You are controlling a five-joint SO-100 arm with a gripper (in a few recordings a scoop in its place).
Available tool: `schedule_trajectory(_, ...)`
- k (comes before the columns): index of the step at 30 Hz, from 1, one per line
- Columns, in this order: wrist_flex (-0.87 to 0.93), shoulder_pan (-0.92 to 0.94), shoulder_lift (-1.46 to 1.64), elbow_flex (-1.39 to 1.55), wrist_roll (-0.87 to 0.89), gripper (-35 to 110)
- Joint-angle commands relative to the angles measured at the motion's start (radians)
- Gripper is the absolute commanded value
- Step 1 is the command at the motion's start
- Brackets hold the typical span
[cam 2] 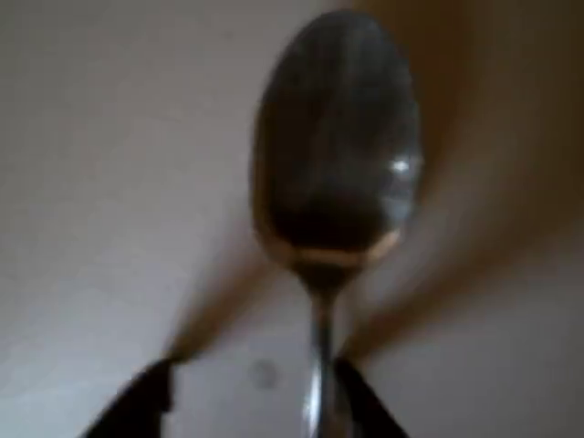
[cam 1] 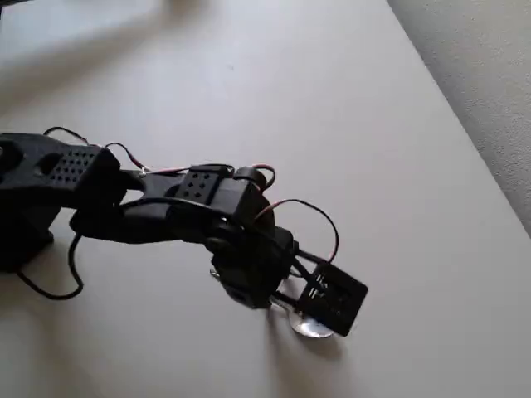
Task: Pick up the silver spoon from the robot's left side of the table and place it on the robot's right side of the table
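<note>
The silver spoon (cam 2: 338, 155) lies on the off-white table (cam 1: 390, 166), its oval bowl pointing away from the wrist camera. Its slim handle runs back between my gripper's fingers. In the overhead view the spoon's bowl (cam 1: 314, 328) peeks out from under the black gripper head at the lower middle. My gripper (cam 2: 260, 388) is down at the tabletop, astride the handle. The handle sits close to the right fingertip (cam 2: 365, 406), with a wide gap to the left one (cam 2: 137, 406). The jaws look open. The rest of the handle is hidden under the gripper (cam 1: 299, 308).
The table's straight right edge (cam 1: 465, 133) borders grey carpet floor (cam 1: 489, 75). The arm's black base (cam 1: 25, 191) stands at the left with loose wires (cam 1: 58, 286) around it. Bare tabletop stretches above and to the right of the gripper.
</note>
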Motion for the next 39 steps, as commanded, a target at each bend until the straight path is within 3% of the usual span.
schedule_trajectory(1, 0.011, -0.023, 0.002, -0.005, -0.009, 27)
schedule_trajectory(26, 0.006, 0.127, 0.173, -0.063, -0.176, 27)
schedule_trajectory(33, 0.008, 0.106, 0.319, -0.063, -0.109, 27)
schedule_trajectory(39, 0.012, 0.018, 0.509, -0.051, 0.054, 27)
